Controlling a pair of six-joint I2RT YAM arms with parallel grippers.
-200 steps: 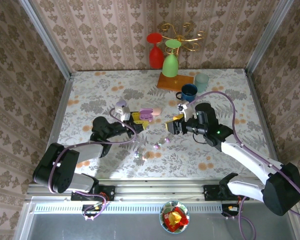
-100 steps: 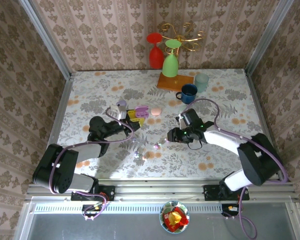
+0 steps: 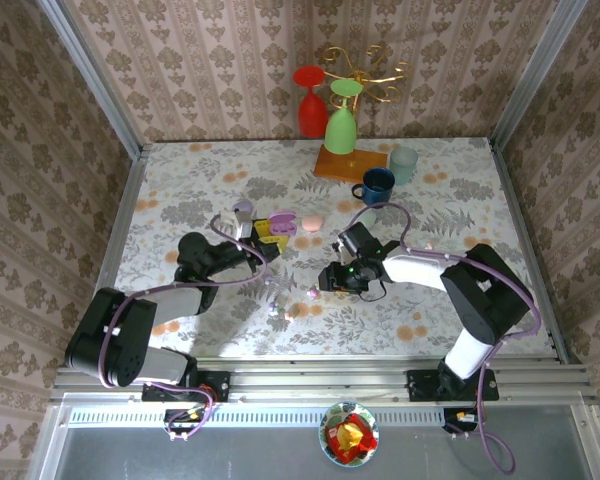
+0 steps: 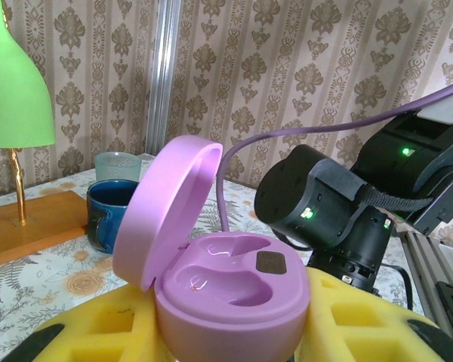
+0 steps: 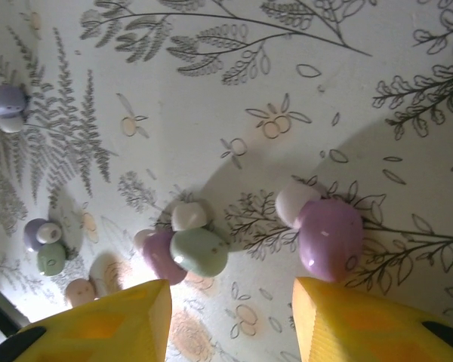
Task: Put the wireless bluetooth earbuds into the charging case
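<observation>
Right tool (image 5: 230, 305), jaws apart, is hovering beside the purple earbud (image 5: 330, 237) and ought to be centring on it alone; left tool (image 4: 230, 332) is clamping the open charging case (image 4: 226, 283).

Staged robot test cell, dressed as a home. Evidence: damask wallpaper panels (image 3: 200, 70) mounted on bare aluminium posts (image 3: 95, 80); floral-covered table (image 3: 180, 190); extrusion rail (image 3: 310, 385) along the bottom edge.
</observation>
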